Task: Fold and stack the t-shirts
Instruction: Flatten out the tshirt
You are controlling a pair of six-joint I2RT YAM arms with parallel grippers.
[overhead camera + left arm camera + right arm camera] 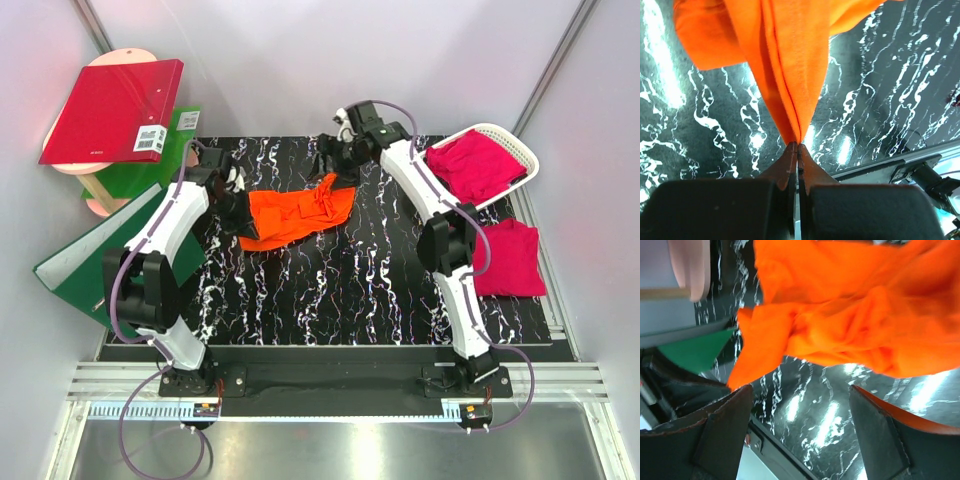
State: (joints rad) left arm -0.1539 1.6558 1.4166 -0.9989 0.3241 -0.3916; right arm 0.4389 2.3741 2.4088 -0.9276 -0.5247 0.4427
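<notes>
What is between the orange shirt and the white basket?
The right arm, stretched across the black marbled table. The top view shows it between the orange shirt and the basket.

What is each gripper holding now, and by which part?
The left gripper pinches a narrow fold at one end of the orange t-shirt. The right gripper is open, holding nothing.
</notes>
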